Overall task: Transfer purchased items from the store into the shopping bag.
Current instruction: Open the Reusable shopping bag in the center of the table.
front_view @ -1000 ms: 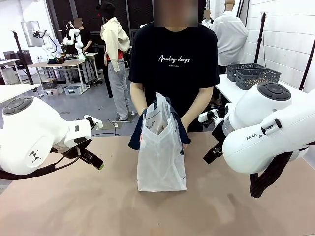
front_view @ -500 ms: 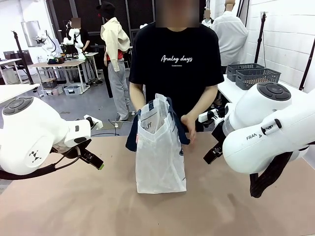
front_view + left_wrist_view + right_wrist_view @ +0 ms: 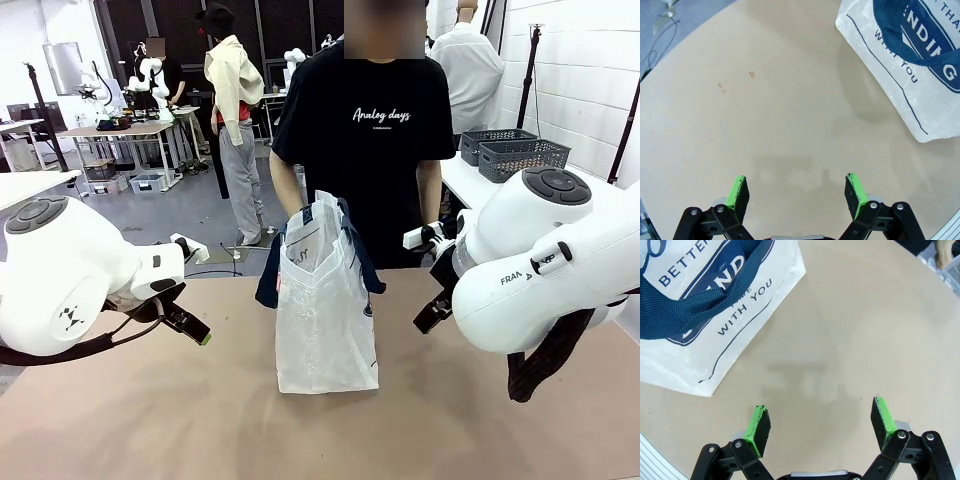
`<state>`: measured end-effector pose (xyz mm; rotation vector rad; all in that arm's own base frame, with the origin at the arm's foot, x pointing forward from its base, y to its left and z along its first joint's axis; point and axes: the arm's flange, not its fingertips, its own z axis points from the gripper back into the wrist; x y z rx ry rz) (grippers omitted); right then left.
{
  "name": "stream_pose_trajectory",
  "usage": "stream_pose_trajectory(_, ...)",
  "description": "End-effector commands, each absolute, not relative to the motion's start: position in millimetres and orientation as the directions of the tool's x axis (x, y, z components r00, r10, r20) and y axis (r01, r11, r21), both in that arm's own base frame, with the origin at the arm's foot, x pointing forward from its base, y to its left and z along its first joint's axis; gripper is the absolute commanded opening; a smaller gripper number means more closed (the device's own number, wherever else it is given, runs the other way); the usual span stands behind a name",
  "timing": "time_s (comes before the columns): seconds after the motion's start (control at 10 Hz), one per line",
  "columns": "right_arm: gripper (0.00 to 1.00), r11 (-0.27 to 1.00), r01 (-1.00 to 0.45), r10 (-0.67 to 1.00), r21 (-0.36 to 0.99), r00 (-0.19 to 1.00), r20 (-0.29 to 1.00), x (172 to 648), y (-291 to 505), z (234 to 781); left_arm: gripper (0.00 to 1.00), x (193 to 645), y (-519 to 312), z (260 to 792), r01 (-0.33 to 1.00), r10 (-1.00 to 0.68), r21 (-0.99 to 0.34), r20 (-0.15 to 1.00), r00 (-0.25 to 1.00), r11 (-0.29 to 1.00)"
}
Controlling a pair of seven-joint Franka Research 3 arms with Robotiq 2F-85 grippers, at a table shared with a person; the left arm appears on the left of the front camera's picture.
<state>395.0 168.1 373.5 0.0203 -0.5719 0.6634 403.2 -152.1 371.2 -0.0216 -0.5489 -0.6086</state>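
Shopping bag [image 3: 327, 320] stands upright mid-worktop [image 3: 140, 420], just in front of the person [image 3: 365, 140], its navy handles [image 3: 272, 280] flopped down the sides, w/ no hand or claw on it. Left claw [image 3: 797, 192] and right claw [image 3: 822, 425] both gape wide apart and empty over bare worktop, one each side of the bag, near but not touching. Progress is hard to rate, imo: no loose items lie on the worktop to pack, and whether anything's inside can't be told thru the plastic, so prob. the transfer itself is left to do.
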Motion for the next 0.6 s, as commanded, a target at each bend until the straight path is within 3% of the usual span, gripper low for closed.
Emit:
stream_pose_trajectory(0.0, 1.00, 0.794, -0.587, 0.576, -0.160, 0.640, 0.508, 395.0, 168.0, 373.5, 1.00, 403.5, -151.0, 371.3, 0.546, -0.535, 0.138, 0.496, 0.684, 0.826)
stream_pose_trajectory(0.5, 1.00, 0.794, -0.587, 0.576, -0.160, 0.640, 0.508, 395.0, 168.0, 373.5, 1.00, 403.5, -151.0, 371.3, 0.546, -0.535, 0.138, 0.496, 0.684, 0.826)
